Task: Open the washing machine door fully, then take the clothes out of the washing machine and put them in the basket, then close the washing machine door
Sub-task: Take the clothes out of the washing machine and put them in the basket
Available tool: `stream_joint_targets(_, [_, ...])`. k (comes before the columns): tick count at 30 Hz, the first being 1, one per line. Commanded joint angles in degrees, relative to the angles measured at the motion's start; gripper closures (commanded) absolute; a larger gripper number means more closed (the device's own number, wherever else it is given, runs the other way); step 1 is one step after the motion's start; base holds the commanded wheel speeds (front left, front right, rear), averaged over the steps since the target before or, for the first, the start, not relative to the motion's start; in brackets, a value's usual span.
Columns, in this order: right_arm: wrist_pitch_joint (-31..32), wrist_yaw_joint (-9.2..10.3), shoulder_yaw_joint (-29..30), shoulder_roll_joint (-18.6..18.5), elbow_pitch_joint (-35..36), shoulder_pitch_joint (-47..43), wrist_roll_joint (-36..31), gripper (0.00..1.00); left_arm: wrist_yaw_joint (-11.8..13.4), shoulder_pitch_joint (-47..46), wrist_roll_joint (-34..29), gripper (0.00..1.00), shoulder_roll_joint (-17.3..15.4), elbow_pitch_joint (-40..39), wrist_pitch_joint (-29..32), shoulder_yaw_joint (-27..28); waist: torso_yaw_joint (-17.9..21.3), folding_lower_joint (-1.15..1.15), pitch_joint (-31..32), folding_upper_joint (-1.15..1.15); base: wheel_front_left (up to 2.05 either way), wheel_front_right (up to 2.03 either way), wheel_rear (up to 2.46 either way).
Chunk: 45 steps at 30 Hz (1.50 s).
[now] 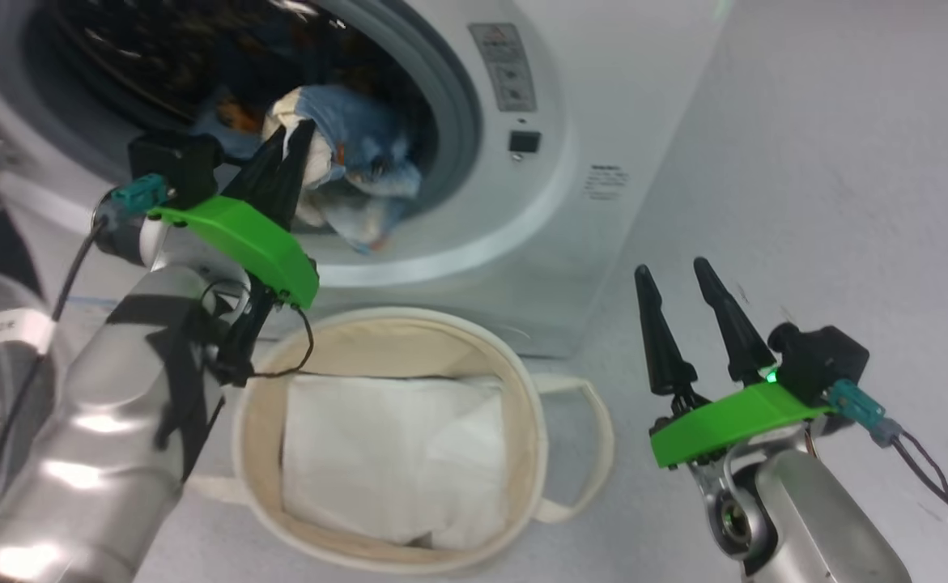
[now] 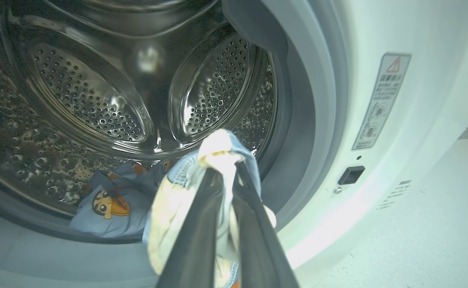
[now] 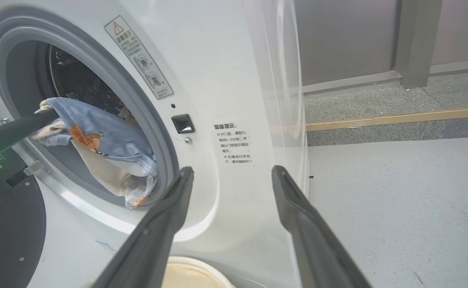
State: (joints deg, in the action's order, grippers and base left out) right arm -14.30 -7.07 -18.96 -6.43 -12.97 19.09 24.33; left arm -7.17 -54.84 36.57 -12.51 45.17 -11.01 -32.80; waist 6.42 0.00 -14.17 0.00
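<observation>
Our left jaws pinch the clothes [image 1: 360,138], a blue and cream bundle at the mouth of the washing machine [image 1: 603,81], with the basket [image 1: 376,348] below them. Our right jaws stand wide and empty, the basket off to their left.

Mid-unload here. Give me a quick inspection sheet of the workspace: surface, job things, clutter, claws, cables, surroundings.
Surface: grey floor, with washer and basket standing on it.
Job's things: washer open, door swung to the left; clothes bundle at the drum mouth; another garment lying in the drum; basket below the opening.
Clutter: white sheet in the basket.
Claws: left claw shut on the bundle; right claw open, holding nothing.
Cables: black wire looping off the left wrist; right wrist wire.
Surroundings: wall with gold strip beyond the washer.
</observation>
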Motion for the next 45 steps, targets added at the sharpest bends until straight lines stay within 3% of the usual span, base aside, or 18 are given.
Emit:
stream_joint_targets(1, [-0.70, -0.42, -0.47, -0.29, 1.42, -0.44, 0.35, 0.00, -0.31, -0.80, 1.15, 1.00, -3.55, -5.24, 1.82, 1.65, -3.12, 0.00, 3.29, 0.00, 0.00, 0.00, 0.00])
stream_joint_targets(4, [-0.70, -0.42, -0.22, -0.20, 1.40, -1.29, 0.70, 0.00, 1.55, 1.62, 2.75, 1.00, -6.88, -17.14, 7.42, 2.59, -4.57, 0.00, 4.84, 0.00, 0.00, 0.00, 0.00])
stream_joint_targets(7, [-0.70, -0.42, -0.44, -0.06, 1.45, -1.91, 1.04, 0.00, 5.77, 4.68, 4.94, 1.00, -10.77, -31.29, 13.90, 4.75, -5.58, 0.00, 5.84, 0.00, 0.00, 0.00, 0.00])
stream_joint_targets(8, [-0.70, -0.42, -0.44, -0.06, 1.45, -1.91, 1.04, 0.00, 5.77, 4.68, 4.94, 1.00, -10.77, -31.29, 13.90, 4.75, -5.58, 0.00, 5.84, 0.00, 0.00, 0.00, 0.00])
stream_joint_targets(13, [-0.70, -0.42, -0.91, 0.11, 1.63, -2.23, 1.57, 0.00, 13.43, 11.12, 9.09, 1.00, -15.91, -51.41, 22.92, 8.68, -6.52, 0.00, 6.24, 0.00, 0.00, 0.00, 0.00])
stream_joint_targets(21, [-0.70, -0.42, -1.21, -0.37, 3.42, -2.41, 2.13, 0.00, 19.17, 16.96, 11.95, 1.00, -18.99, -67.72, 26.48, 12.67, -6.86, 0.00, 7.19, 0.00, 0.00, 0.00, 0.00])
stream_joint_targets(27, [-0.70, -0.42, -2.19, -0.25, 3.59, -3.17, 2.83, 0.00, 22.06, 15.35, 11.84, 1.00, -20.69, -75.26, 27.75, 16.13, -6.88, 0.00, 8.51, 0.00, 0.00, 0.00, 0.00])
stream_joint_targets(31, [-0.70, -0.42, -2.46, -0.33, 3.11, -3.49, 3.01, 0.00, 23.16, 15.75, 12.33, 1.00, -21.13, -76.06, 28.84, 16.70, -7.04, 0.00, 9.05, 0.00, 0.00, 0.00, 0.00])
stream_joint_targets(38, [-0.70, -0.42, -2.58, -0.55, 3.21, -3.34, 3.08, 0.00, 22.95, 17.56, 12.79, 1.00, -20.41, -74.63, 27.50, 16.59, -7.13, 0.00, 9.25, 0.00, 0.00, 0.00, 0.00])
stream_joint_targets(45, [-0.70, -0.42, -2.87, -0.41, 2.96, -3.15, 3.19, 0.00, 21.54, 21.57, 13.81, 1.00, -19.10, -70.27, 27.47, 13.13, -6.80, 0.00, 8.59, 0.00, 0.00, 0.00, 0.00])
